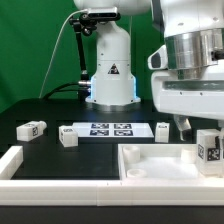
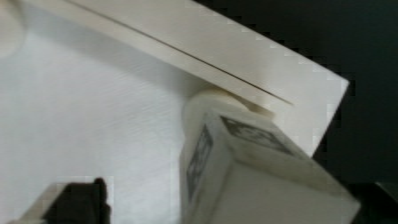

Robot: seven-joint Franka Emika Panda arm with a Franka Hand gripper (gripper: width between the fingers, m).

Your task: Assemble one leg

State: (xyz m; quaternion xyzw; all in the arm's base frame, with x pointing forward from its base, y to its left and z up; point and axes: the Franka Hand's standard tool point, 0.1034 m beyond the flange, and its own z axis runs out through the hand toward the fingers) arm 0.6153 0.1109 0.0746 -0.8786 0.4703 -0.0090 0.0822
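A leg (image 1: 209, 150) stands upright at the corner of the large white square piece (image 1: 150, 160), on the exterior view's right. My gripper (image 1: 196, 130) hangs just above and beside it. In the wrist view the leg (image 2: 258, 160) fills the lower part, its round end against the edge of the square piece (image 2: 107, 110). One dark finger (image 2: 75, 202) stands apart from the leg with a gap between them; the other finger is hidden. The gripper (image 2: 205, 208) looks open. Three more legs lie on the table (image 1: 31, 128), (image 1: 68, 137), (image 1: 162, 130).
The marker board (image 1: 110, 129) lies in the middle of the black table. A white raised border (image 1: 20, 162) runs along the front and left. The arm's base (image 1: 110, 75) stands at the back with a cable beside it.
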